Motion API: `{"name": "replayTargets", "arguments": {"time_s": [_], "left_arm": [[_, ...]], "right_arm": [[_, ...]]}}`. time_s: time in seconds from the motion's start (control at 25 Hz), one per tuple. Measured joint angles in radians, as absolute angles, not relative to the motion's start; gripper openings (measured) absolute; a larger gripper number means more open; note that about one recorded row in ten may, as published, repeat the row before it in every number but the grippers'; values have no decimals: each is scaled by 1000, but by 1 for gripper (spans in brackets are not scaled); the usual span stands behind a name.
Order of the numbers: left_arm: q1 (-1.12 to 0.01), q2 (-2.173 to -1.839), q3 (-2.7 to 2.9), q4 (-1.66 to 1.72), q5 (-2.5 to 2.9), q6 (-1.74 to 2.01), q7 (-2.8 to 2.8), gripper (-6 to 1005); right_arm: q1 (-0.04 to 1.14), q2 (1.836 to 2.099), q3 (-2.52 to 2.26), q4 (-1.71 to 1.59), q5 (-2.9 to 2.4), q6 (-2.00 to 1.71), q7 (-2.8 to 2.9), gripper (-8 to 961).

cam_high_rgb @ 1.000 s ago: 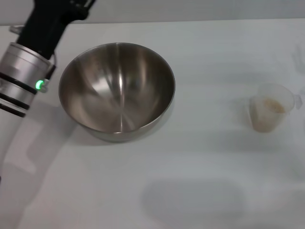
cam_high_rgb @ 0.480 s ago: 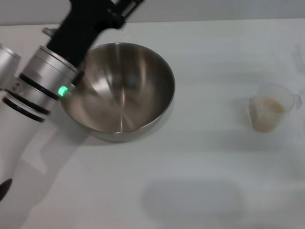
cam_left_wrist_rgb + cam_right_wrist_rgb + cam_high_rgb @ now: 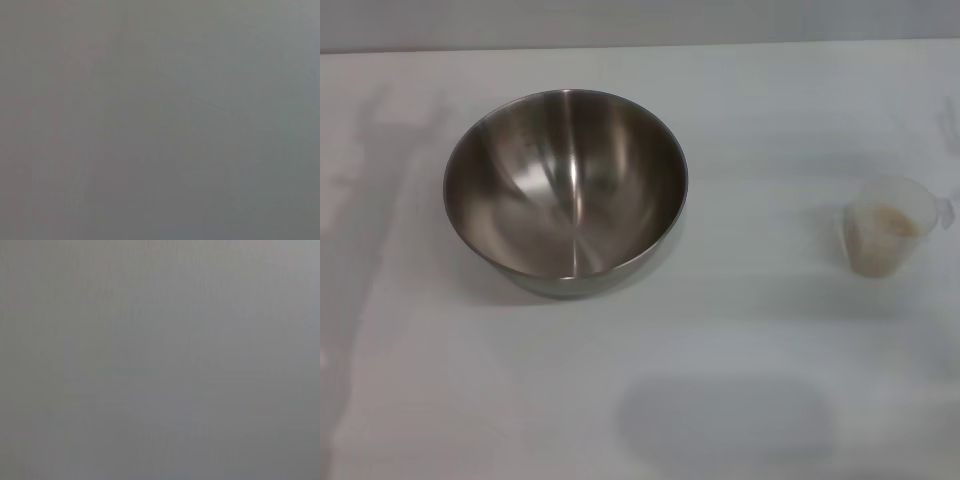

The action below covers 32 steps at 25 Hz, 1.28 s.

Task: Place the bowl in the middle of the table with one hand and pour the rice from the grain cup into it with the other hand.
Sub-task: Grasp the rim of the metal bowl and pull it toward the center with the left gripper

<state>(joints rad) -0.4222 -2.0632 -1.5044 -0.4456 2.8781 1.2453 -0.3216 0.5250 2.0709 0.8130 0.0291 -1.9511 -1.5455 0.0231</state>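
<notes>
Left gripper: we're not seeing it anywhere in the head view, and its wrist camera is showing flat grey, so we can't tell what its fingers are doing.
Right gripper: same deal, nothing of it is showing up, and its wrist view is blank grey too.
Bowl point(image 3: 565, 185): it's sitting upright on the table point(image 3: 720, 420), left of centre in the head view, with nothing touching it and nothing inside.
Bowl handling: we're guessing stiff, fairly light for its size, and slippery since it's smooth steel. The rim is looking like the only sensible place to pinch, with one finger inside and one outside; the curved wall would probably slide out of a grip.
Grain cup point(image 3: 888, 225): it's standing upright near the right edge, well apart from the bowl.
Rice point(image 3: 890, 222): it's showing as a pale mass inside the cup, looking partly full.
Cup handling: we're reckoning thin plastic, very light, a bit squashy and easy to knock over. A gentle hold around the middle of the body seems safest, leaving the small lip on its right side free for pouring.
Writing: we're not finding any brand, label or readable marks on either item; any measuring lines on the cup are too faint to tell.
</notes>
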Motion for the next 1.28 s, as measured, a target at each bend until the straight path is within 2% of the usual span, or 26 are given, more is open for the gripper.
{"name": "replayTargets", "arguments": {"time_s": [0.32, 1.28], "left_arm": [[-387, -2062, -1584, -440, 2879, 1248, -321, 831], [-385, -2064, -1587, -427, 2873, 1240, -306, 831]], "right_arm": [[524, 2071, 813, 29, -1951, -1547, 23, 685], [501, 2075, 807, 38, -1952, -1583, 23, 684]]}}
